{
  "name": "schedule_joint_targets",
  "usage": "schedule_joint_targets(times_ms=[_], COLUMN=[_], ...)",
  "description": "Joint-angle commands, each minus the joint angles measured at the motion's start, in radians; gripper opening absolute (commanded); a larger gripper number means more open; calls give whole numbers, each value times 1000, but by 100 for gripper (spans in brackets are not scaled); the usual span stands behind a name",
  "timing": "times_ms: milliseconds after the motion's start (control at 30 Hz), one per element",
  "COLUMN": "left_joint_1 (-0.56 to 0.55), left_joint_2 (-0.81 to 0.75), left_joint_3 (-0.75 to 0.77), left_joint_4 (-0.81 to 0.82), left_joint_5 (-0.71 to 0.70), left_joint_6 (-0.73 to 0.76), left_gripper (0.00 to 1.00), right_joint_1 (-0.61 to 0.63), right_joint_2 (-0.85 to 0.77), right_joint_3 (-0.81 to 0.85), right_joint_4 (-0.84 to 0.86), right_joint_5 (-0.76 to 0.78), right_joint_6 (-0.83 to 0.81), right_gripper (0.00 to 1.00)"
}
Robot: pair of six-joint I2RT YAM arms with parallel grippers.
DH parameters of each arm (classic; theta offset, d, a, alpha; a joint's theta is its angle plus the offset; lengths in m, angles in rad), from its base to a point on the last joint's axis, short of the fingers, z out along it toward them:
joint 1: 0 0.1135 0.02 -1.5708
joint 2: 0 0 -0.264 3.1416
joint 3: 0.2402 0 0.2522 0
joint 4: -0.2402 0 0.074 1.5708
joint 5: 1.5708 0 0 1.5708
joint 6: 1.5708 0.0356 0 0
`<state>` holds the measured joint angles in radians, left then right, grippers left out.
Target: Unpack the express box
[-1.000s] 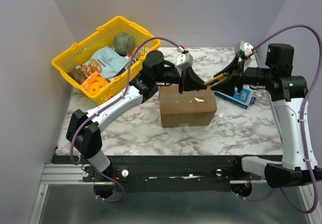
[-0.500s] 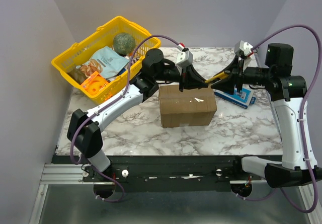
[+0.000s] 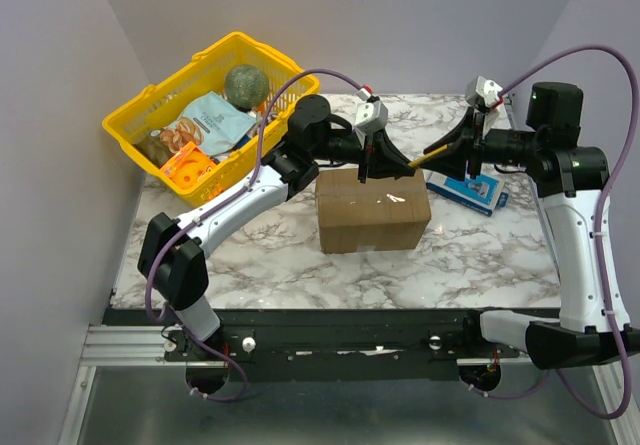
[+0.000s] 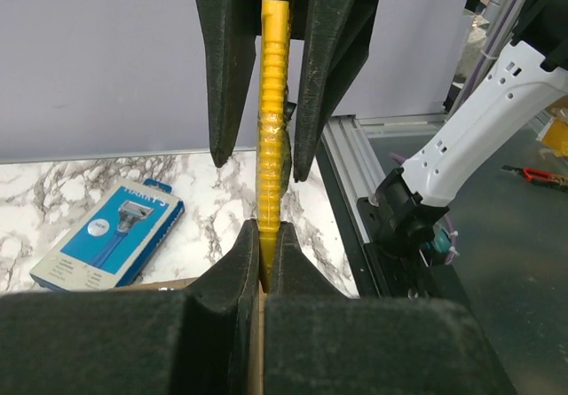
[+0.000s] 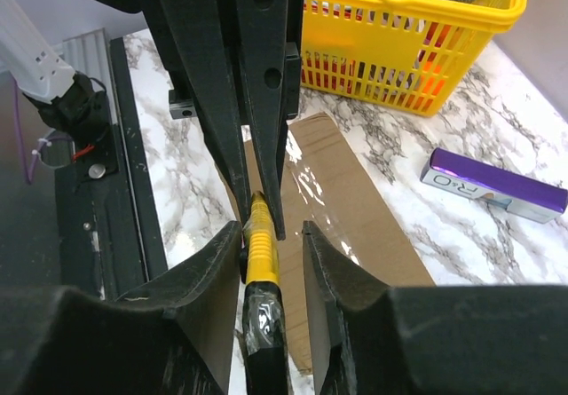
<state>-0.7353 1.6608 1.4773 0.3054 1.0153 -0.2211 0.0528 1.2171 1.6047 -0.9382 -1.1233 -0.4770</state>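
Above the express box point(image 3: 372, 209), whose long axis runs left-right, the left end effector point(image 3: 368, 168), nearer, pinches the yellow cutter point(image 3: 421, 159) while the right end effector point(image 3: 440, 155) straddles it loosely.

white arm links, black joints, purple cables, black jaws

Overhead view; two close wrist views

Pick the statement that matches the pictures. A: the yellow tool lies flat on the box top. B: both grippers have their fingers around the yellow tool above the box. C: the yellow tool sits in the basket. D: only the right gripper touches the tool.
B: in both wrist views the yellow tool runs between the left gripper fingers and the right gripper fingers, held above the express box.
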Motion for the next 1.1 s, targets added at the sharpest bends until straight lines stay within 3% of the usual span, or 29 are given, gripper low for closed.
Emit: schedule_joint_targets(times_ms=[0,67,167,267,300,333,400,433,467,533,633,800,1067], left_joint_1=[-1,-1,1,-1,1,1,2,4,2,2,-4,-103,-173], left_joint_2=[11,14,20,25,25,24,10,4,-2,-16,-42,-102,-44], left_joint_3=[26,31,35,40,46,58,61,52,45,34,5,-95,-149], left_joint_4=[11,11,12,-24,-63,-165,-251,-303,-328,-382,-466,-545,-505], left_joint_5=[23,23,23,-4,-55,-96,-182,-292,-337,-379,-314,-325,-317], left_joint_6=[6,5,0,32,64,159,245,285,330,367,503,828,945], left_gripper=[0,0,0,0,5,25,41,49,52,55,59,64,66], right_joint_1=[1,2,1,2,1,-1,-17,-31,-48,-129,-237,-323,-330], right_joint_2=[21,21,22,41,45,44,33,7,-4,-24,-34,-14,58], right_joint_3=[41,38,34,34,29,21,-31,-60,-90,-192,-311,-434,-595], right_joint_4=[-82,-86,-89,-100,-65,-26,103,152,206,330,429,545,734], right_joint_5=[-9,-12,-18,17,54,189,328,411,449,474,423,402,588], right_joint_6=[-58,-58,-52,-34,-11,97,196,278,340,505,671,773,813], right_gripper=[38,36,26,5,0,0,0,0,0,0,0,1,0])
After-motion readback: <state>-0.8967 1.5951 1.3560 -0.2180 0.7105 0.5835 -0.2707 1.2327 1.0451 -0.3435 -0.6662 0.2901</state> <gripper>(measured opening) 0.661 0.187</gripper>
